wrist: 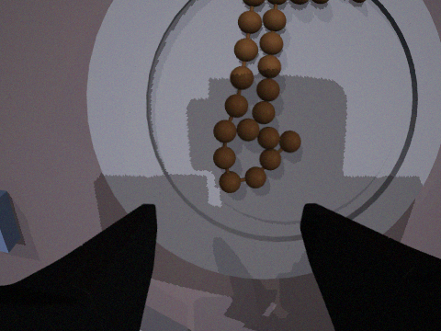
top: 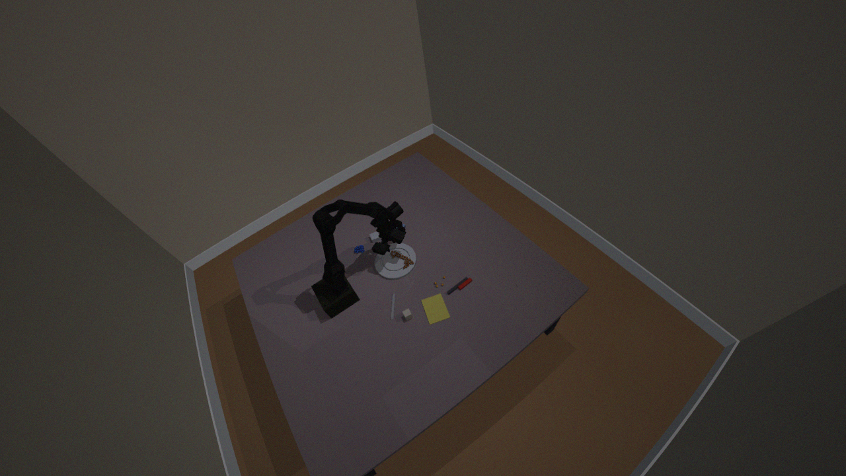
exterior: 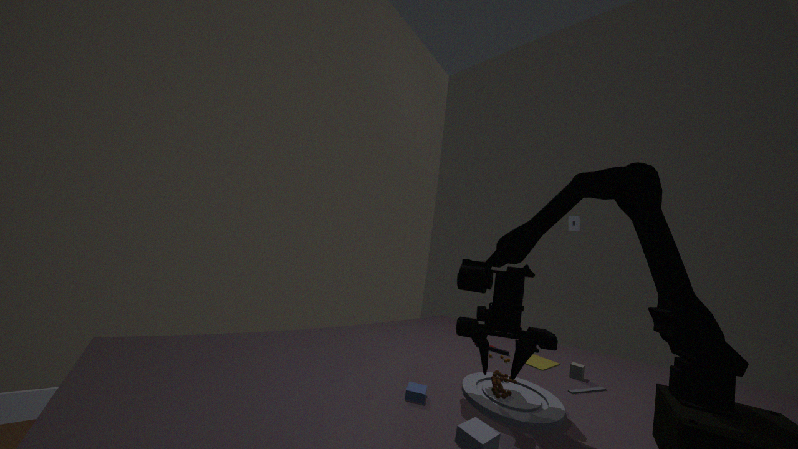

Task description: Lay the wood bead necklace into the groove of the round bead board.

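The round pale bead board [top: 394, 276] [exterior: 549, 411] [wrist: 117, 92] lies on the table with a ring groove. The brown wood bead necklace [top: 404, 258] [exterior: 494, 385] [wrist: 269, 66] lies bunched on the board. In the wrist view two close strands run over the middle inside the ring, ending in a small loop nearer the fingers. At the top edge a row of beads runs to the right, partly out of view. My gripper [exterior: 499, 376] [wrist: 231, 217] is partly open with nothing between its fingers. It is just above the board, and the fingertips are beside the small loop's end.
A blue block [exterior: 415, 391] [wrist: 5, 221] and a white block [exterior: 477, 433] [top: 374, 237] stand near the board, with a dark blue cluster [top: 359, 249] nearby. Also on the table are a yellow sheet [top: 435, 309], a pale cube [top: 406, 315], a thin bar [top: 392, 305] and a red-and-black item [top: 465, 283].
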`<state>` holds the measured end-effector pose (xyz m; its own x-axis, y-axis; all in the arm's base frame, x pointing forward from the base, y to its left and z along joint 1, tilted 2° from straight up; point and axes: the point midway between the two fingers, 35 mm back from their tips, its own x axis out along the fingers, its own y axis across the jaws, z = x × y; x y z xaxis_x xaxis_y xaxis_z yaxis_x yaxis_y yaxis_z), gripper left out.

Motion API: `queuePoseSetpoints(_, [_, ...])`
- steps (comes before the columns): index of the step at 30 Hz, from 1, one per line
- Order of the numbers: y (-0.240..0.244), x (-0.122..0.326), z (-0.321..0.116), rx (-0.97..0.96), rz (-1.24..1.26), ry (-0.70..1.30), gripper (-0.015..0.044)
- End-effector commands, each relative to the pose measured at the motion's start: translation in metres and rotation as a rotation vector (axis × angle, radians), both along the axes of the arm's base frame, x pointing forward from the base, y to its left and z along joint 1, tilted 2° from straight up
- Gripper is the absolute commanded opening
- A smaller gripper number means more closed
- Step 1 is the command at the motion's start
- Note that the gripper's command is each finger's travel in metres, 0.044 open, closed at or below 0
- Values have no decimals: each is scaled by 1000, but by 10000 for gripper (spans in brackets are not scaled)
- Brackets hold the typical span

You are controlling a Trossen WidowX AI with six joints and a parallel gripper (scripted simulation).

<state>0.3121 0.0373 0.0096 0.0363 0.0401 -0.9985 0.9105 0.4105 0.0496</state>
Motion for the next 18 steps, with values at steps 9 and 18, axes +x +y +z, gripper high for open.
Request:
queuePoseSetpoints(9, [2,-1,-7,2,-30,-3,250])
queuePoseSetpoints(18, [3,-2,-17,2,-32,0,250])
